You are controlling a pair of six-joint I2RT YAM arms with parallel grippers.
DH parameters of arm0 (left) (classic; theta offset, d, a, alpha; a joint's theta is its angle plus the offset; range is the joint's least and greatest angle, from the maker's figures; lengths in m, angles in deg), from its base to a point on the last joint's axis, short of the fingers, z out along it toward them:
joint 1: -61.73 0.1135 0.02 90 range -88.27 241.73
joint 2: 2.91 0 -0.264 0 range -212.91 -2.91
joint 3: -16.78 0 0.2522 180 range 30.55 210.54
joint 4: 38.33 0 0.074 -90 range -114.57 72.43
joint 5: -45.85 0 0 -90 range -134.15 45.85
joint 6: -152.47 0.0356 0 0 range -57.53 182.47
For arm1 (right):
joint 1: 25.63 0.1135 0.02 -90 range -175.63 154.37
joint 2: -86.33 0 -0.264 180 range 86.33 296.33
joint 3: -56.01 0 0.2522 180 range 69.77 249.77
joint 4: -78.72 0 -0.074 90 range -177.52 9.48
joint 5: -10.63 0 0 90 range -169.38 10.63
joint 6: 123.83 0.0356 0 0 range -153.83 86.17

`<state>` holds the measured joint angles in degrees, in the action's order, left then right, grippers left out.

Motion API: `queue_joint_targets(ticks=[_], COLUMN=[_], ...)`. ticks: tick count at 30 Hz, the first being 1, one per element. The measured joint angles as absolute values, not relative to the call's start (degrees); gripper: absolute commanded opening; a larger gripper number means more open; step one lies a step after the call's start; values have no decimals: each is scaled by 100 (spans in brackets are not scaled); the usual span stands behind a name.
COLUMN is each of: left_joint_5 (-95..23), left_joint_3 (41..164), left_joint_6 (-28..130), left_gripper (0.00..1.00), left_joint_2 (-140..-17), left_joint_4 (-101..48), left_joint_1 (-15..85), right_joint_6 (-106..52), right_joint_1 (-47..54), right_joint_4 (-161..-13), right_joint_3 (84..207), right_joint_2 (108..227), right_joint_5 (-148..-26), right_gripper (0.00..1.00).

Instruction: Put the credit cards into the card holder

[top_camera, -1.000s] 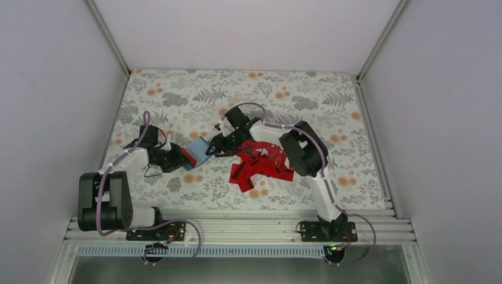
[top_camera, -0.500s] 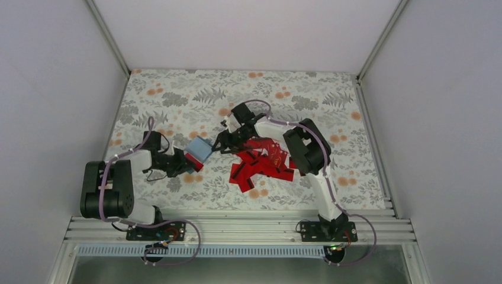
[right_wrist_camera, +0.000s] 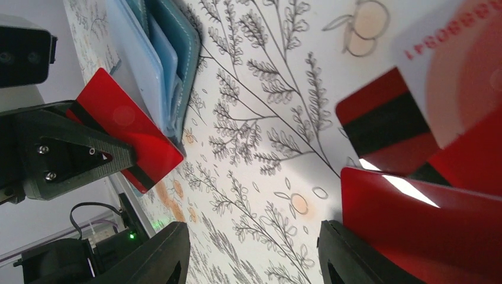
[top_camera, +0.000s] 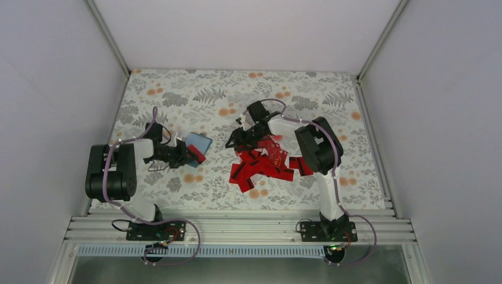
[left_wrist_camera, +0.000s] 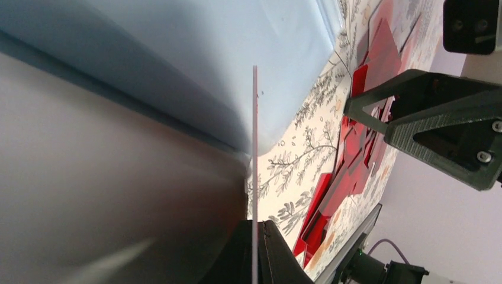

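Card holder (top_camera: 199, 142): teal, lying open on the floral table cover (top_camera: 177, 94), pale slots showing.

Left gripper (top_camera: 190, 155): at the holder's near left corner, jaws clamped on one red credit card (right_wrist_camera: 127, 137). The card's far edge sits at the holder's rim; whether they touch cannot be told.

Right gripper (top_camera: 233, 143): right of the holder, apart from it, jaws apart with nothing between them.

Loose credit cards (top_camera: 263, 167): overlapping red heap, farther right of the holder.
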<state>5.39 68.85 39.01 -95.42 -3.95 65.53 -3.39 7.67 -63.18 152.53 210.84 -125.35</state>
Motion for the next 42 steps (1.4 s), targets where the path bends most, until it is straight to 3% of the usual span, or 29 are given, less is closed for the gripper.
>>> queue_joint_targets(ticks=[17,42], left_joint_5=[1212,1654], left_joint_3=[6443,6710], left_joint_6=[3820,4067], left_gripper=[3,2], left_joint_2=[-9175,-9993], left_joint_4=[-306,-354], left_joint_1=[6773,7186], right_joint_6=[-505,-713], right_joint_1=[655,653], right_joint_4=[-6030,-5761], right_joint_3=[15010,15113], right_joint_2=[20732,20732], right_joint_5=[-12459,-12570], right_gripper=[56,56])
